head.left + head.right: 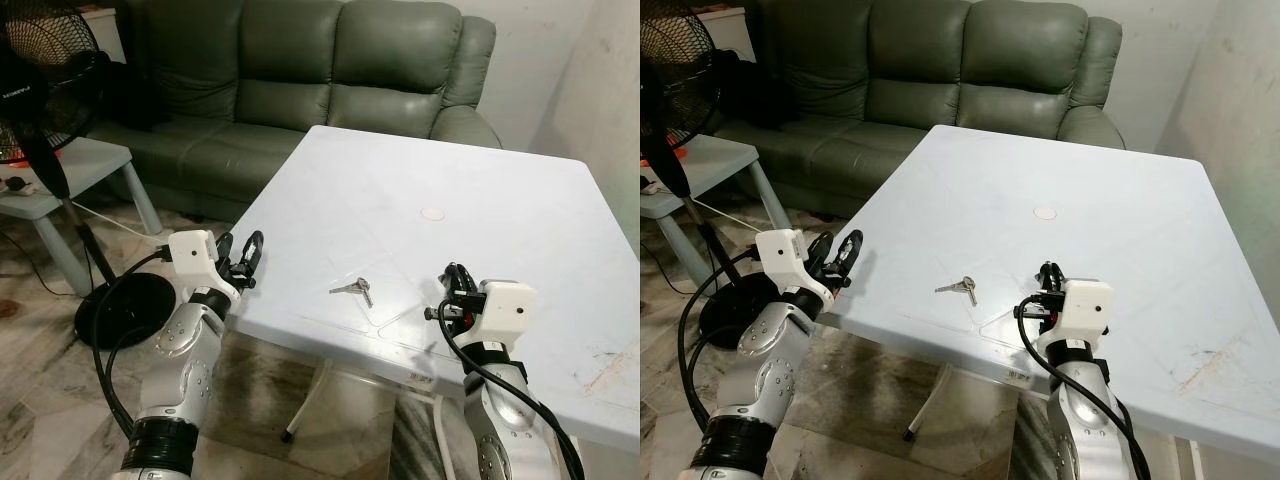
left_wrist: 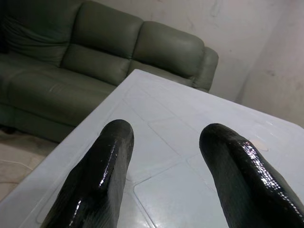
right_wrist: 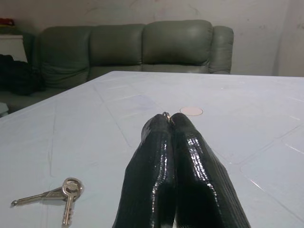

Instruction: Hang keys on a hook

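Two silver keys (image 1: 353, 288) on a ring lie flat on the white table (image 1: 470, 160), near its front edge. My right gripper (image 1: 452, 275) rests low over the table to the right of the keys, fingers shut together; in the right wrist view the keys (image 3: 61, 190) lie off to one side of the closed fingertips (image 3: 166, 118), where a tiny metal glint shows. My left gripper (image 1: 243, 255) hovers open at the table's left edge, left of the keys, with nothing between its fingers (image 2: 109, 156).
A small round white cap (image 1: 432, 213) sits mid-table. A green sofa (image 1: 300, 70) stands behind the table. A black standing fan (image 1: 40, 90) and a low pale side table (image 1: 95, 165) are at the left, with a cable on the floor.
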Tool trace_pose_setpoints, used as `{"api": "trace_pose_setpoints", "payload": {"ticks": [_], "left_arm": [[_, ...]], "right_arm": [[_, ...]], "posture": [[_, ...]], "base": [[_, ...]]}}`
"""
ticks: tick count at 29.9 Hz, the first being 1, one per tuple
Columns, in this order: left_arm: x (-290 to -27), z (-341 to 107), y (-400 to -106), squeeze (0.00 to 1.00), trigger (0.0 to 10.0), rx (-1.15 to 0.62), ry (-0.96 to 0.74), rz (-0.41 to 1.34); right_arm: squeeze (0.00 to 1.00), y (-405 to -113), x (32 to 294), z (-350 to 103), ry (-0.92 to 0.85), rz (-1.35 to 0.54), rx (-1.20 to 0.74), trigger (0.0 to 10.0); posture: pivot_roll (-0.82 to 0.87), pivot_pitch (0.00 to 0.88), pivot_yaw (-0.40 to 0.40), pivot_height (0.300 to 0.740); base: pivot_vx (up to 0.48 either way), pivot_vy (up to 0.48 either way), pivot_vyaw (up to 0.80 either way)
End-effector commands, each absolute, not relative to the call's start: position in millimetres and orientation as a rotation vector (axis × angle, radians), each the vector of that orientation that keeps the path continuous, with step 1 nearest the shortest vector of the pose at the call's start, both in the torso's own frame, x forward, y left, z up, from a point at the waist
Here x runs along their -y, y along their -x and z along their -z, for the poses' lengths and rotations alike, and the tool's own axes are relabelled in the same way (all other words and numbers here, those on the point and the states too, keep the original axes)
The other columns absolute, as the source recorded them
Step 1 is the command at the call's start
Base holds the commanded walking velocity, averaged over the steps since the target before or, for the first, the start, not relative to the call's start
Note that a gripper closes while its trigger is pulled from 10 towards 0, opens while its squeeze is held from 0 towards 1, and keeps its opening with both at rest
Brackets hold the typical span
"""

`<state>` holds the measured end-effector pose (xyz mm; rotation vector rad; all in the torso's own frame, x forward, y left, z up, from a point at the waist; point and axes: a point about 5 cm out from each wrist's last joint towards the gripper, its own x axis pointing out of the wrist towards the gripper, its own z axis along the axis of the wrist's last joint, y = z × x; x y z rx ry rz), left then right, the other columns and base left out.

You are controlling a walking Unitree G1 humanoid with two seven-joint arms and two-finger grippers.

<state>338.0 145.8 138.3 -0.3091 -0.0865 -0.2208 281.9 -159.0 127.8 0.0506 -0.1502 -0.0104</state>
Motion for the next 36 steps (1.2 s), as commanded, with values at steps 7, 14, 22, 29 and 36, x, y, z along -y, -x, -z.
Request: {"api": "trace_pose_setpoints", "payload": {"ticks": [7, 14, 22, 29, 36], "left_arm": [[-146, -139, -347, 0.00, 10.0, 0.060, 0.278, 0.227], [-147, -144, -353, 0.00, 10.0, 0.068, 0.280, 0.225], [-146, -147, -354, 0.00, 10.0, 0.082, 0.289, 0.203], [-147, -153, -362, 0.00, 10.0, 0.073, 0.285, 0.186], [-148, -162, -368, 0.00, 10.0, 0.090, 0.285, 0.181]], "right_arm": [[0.00, -291, 160, -127, -0.038, 0.008, 0.115, 10.0], [0.00, -296, 159, -127, -0.028, -0.002, 0.108, 10.0], [0.00, -298, 152, -126, -0.033, -0.014, 0.103, 10.0], [0.00, -299, 144, -126, -0.040, -0.040, 0.099, 10.0], [0.00, -301, 146, -127, -0.034, -0.030, 0.102, 10.0]], "posture": [[-0.03, 0.000, 0.003, 0.740], [-0.02, 0.000, 0.003, 0.740], [0.00, 0.000, 0.005, 0.740], [0.01, 0.000, 0.008, 0.740], [0.01, 0.000, 0.016, 0.740]], "base": [[0.000, 0.000, -0.71], [0.000, 0.177, -0.68], [0.000, 0.295, -0.66], [0.000, 0.000, -0.66], [0.000, 0.000, -0.66]]}}
